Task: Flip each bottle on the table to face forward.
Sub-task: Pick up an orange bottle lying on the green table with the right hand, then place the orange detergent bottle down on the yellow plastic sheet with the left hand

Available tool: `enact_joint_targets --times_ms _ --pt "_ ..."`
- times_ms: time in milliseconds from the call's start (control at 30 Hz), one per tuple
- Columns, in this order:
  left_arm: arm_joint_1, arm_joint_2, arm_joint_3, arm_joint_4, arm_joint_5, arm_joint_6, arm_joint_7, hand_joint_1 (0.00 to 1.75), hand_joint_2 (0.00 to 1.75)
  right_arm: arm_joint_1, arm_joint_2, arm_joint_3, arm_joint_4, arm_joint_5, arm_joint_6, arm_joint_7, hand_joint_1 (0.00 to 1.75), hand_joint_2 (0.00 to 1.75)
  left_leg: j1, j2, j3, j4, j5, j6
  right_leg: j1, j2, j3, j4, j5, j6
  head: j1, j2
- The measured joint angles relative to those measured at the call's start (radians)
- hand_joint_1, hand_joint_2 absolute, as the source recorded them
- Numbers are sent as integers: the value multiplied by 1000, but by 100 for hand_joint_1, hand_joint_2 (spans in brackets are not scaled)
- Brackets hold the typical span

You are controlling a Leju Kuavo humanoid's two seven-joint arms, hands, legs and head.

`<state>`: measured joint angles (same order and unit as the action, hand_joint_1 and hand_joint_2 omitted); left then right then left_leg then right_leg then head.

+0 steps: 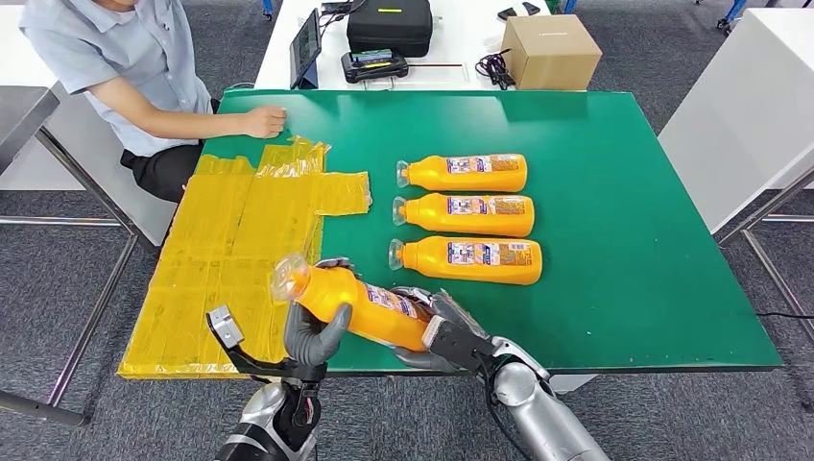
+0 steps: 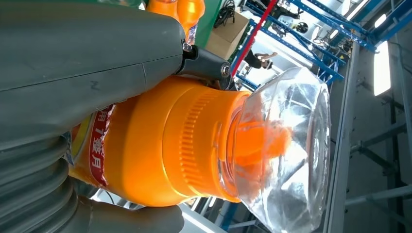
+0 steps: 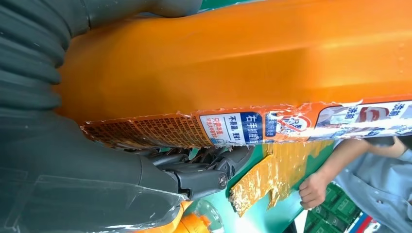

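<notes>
Both hands (image 1: 317,331) hold bottle (image 1: 360,305); cap up-left.

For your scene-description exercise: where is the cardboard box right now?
In the head view, the cardboard box sits on the white table beyond the green table's far edge, toward the right, beside a tangle of black cables.

silver arms (image 1: 538,408), grey ribbed hand (image 1: 312,331)

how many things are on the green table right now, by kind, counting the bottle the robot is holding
Orange bottles lying on the green table: 3
Orange bottle held by the left hand and right hand: 1
Yellow plastic sheets, overlapping as one spread: 1
Total: 5
</notes>
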<state>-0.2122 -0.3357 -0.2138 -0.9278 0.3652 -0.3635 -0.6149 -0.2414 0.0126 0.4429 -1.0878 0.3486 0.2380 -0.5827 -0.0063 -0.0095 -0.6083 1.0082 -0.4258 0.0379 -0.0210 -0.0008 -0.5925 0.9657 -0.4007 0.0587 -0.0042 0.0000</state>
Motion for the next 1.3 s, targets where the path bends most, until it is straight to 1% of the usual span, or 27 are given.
enact_joint_targets --times_ms 67,167,267,367,400,467,500,533,633,700,767,867,900,933,1000,1167,1300 --pt "-3 0 0 3 -9 0 -4 175 175 -2 0 0 0 -8 4 2 170 175 0 0 0 0 0 0 0 0 0 0 0 0 0 0" --pt "-7 -1 -3 6 -31 11 -14 175 175 -4 0 -1 -2 -15 7 8 163 175 0 0 0 0 0 0 0 0 0 0 0 0 0 0" --pt "-13 -3 -15 8 -82 50 -34 175 175 -5 0 -2 -7 -18 7 18 153 175 0 0 0 0 0 0 0 0 0 0 0 0 0 0" --pt "-23 -6 -29 8 -134 112 -45 175 175 -4 -1 -4 -13 -20 8 28 148 175 0 0 0 0 0 0 0 0 0 0 0 0 0 0" --pt "-26 -7 -32 8 -151 136 -47 175 175 -4 -1 -5 -16 -22 8 31 136 175 0 0 0 0 0 0 0 0 0 0 0 0 0 0" --pt "-32 -8 -39 7 -185 184 -51 175 175 -4 -1 -8 -20 -26 8 37 93 175 0 0 0 0 0 0 0 0 0 0 0 0 0 0" --pt "-35 -8 -41 7 -201 207 -51 175 175 -4 -1 -9 -22 -29 8 40 75 175 0 0 0 0 0 0 0 0 0 0 0 0 0 0" --pt "-38 -9 -44 7 -216 229 -51 175 175 -4 -1 -10 -23 -33 8 43 65 175 0 0 0 0 0 0 0 0 0 0 0 0 0 0" --pt "-42 -11 -50 5 -239 271 -51 175 175 -4 -1 -11 -25 -40 8 50 65 175 0 0 0 0 0 0 0 0 0 0 0 0 0 0" --pt "-44 -11 -55 4 -244 278 -51 175 175 -4 0 -12 -26 -43 8 52 65 175 0 0 0 0 0 0 0 0 0 0 0 0 0 0" --pt "-45 -11 -60 4 -247 280 -51 175 175 -4 0 -13 -26 -43 8 53 61 175 0 0 0 0 0 0 0 0 0 0 0 0 0 0" --pt "-45 -11 -62 3 -248 281 -51 175 175 -4 0 -15 -26 -44 8 53 35 175 0 0 0 0 0 0 0 0 0 0 0 0 0 0" --pt "-45 -11 -62 2 -249 284 -51 175 175 -4 1 -15 -26 -45 8 53 22 175 0 0 0 0 0 0 0 0 0 0 0 0 0 0" --pt "-44 -11 -62 -1 -250 287 -51 175 175 -4 2 -16 -27 -47 8 53 13 175 0 0 0 0 0 0 0 0 0 0 0 0 0 0" --pt "-41 -11 -61 -9 -251 291 -46 175 175 -7 8 -17 -30 -54 8 53 1 175 0 0 0 0 0 0 0 0 0 0 0 0 0 0" --pt "-26 -10 -58 -56 -237 272 -11 175 175 -23 24 -18 -33 -67 14 50 0 175 0 0 0 0 0 0 0 0 0 0 0 0 0 0" --pt "-20 -10 -57 -89 -232 267 -1 175 175 -29 33 -19 -33 -69 15 50 0 175 0 0 0 0 0 0 0 0 0 0 0 0 0 0"
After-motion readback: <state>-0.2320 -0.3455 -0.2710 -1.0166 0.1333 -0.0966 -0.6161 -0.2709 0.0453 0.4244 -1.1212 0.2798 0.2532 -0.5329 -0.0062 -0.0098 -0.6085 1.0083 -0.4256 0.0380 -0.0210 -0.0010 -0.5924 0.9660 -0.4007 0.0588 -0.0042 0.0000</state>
